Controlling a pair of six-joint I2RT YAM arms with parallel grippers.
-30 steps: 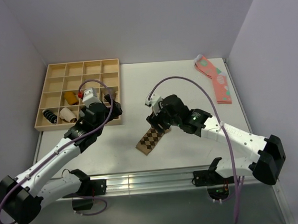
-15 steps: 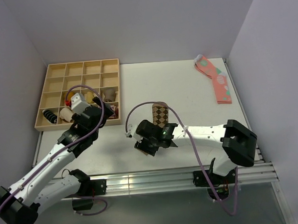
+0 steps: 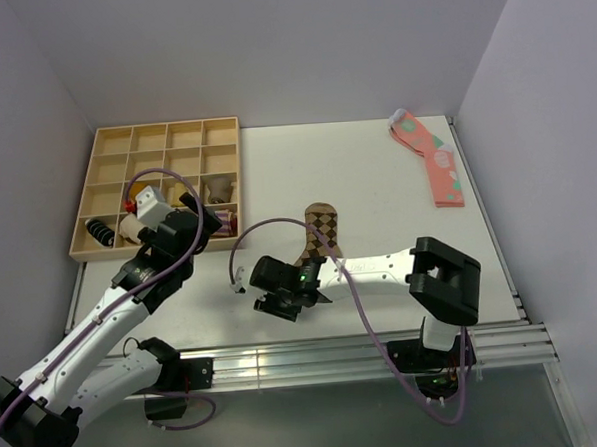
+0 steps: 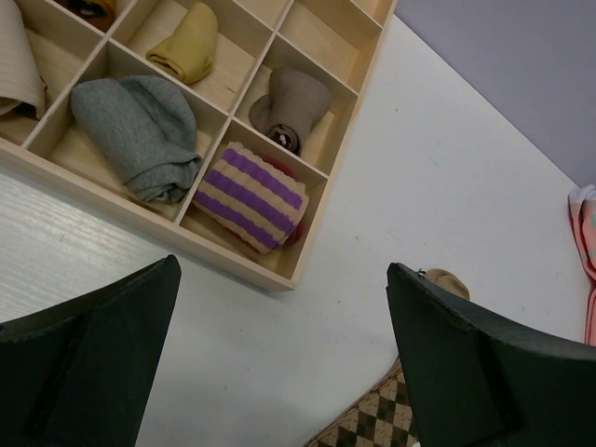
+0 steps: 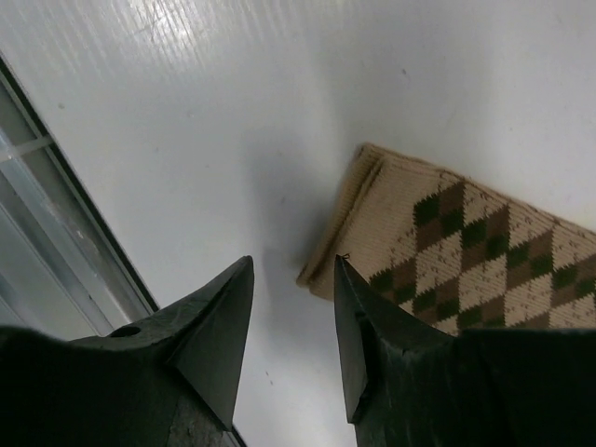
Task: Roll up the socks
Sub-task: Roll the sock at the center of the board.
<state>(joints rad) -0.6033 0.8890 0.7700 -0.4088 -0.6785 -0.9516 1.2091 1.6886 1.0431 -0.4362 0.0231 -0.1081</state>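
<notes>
The tan-brown argyle sock point(image 3: 321, 230) lies flat on the white table, toe pointing away. In the right wrist view its cuff end point(image 5: 466, 251) lies just right of my fingers. My right gripper point(image 3: 283, 304) is low over the table at the sock's near end. It is open with a narrow gap and holds nothing point(image 5: 293, 265). My left gripper point(image 3: 201, 229) hovers by the tray's near right corner, wide open and empty point(image 4: 282, 270). The left wrist view shows the sock point(image 4: 372, 424) at the bottom edge, partly hidden by my right finger point(image 4: 494, 372).
A wooden compartment tray point(image 3: 90, 249) at the back left holds several rolled socks, among them a purple-striped one point(image 4: 251, 196). Pink socks with teal spots point(image 3: 435, 161) lie at the far right. The metal rail point(image 3: 316, 358) runs along the near edge.
The right gripper moved left and toward the near edge; the sock still lies stretched out flat. The left arm moved slightly to the left.
</notes>
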